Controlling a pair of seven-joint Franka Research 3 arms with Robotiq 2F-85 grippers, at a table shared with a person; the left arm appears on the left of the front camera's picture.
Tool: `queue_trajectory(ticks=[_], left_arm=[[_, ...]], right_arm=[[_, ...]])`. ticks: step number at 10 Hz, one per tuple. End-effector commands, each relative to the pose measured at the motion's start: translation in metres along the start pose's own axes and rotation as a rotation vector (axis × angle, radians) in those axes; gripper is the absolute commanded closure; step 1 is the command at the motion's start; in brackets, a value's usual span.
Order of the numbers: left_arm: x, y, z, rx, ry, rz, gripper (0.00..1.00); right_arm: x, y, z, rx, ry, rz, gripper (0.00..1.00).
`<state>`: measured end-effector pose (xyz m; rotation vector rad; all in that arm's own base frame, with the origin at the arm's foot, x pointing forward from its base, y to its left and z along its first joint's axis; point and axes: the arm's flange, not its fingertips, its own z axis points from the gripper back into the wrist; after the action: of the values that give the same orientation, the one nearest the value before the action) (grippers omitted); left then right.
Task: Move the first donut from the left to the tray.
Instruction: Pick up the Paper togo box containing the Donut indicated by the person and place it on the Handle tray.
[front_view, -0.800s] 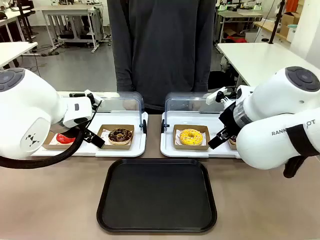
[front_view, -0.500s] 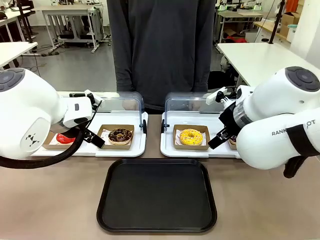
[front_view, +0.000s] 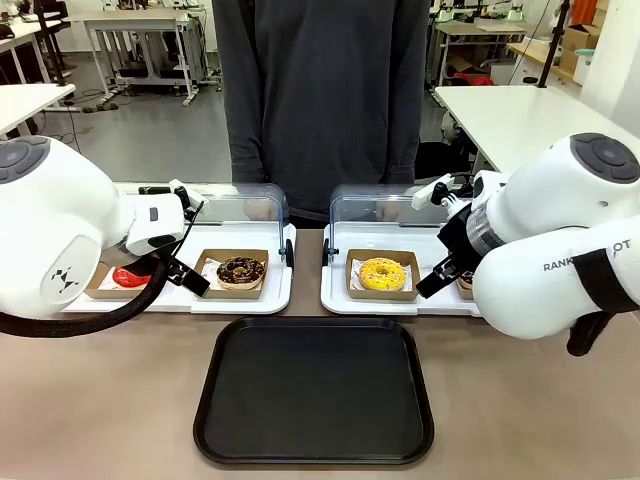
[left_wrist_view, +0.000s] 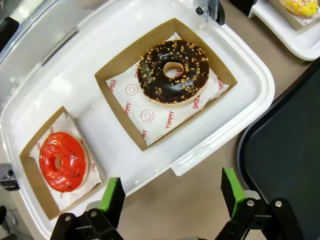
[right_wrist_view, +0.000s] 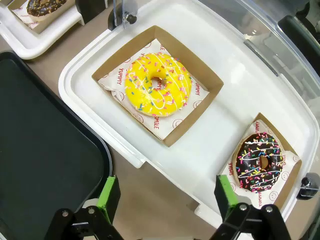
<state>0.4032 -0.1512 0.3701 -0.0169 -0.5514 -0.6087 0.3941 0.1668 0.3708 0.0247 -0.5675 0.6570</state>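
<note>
Left wrist view first: I see my left tool (left_wrist_view: 172, 189) spread wide, green pads apart, nothing between them, hanging over the front edge of the white platter (left_wrist_view: 80, 75). The red donut (left_wrist_view: 62, 161) sits in its cardboard holder (left_wrist_view: 32, 180) at the platter's left end, beside the chocolate donut (left_wrist_view: 174, 71). The black tray (left_wrist_view: 287, 150) lies on the tabletop (left_wrist_view: 200, 200), just beside that platter. My right tool (right_wrist_view: 166, 192) is spread too, gripping nothing, near the yellow donut (right_wrist_view: 157, 90).
</note>
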Motion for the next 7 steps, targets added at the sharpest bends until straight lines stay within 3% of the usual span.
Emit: queue_trajectory(ticks=[1,3,5,7], left_arm=[[0.000,0.000,0.000,0.000,0.000,0.001,0.00],[0.008,0.006,0.014,-0.023,-0.014,-0.021,0.00],[0.032,0.033,0.069,-0.054,-0.052,0.014,0.00],[0.042,0.068,0.112,-0.150,-0.049,-0.023,0.00]], right_arm=[[0.000,0.000,0.000,0.000,0.000,-0.001,0.00],[0.008,-0.007,0.013,-0.003,-0.008,-0.007,0.00],[0.028,-0.037,0.074,0.036,-0.072,-0.056,0.00],[0.025,-0.077,0.127,0.095,-0.136,-0.088,0.00]])
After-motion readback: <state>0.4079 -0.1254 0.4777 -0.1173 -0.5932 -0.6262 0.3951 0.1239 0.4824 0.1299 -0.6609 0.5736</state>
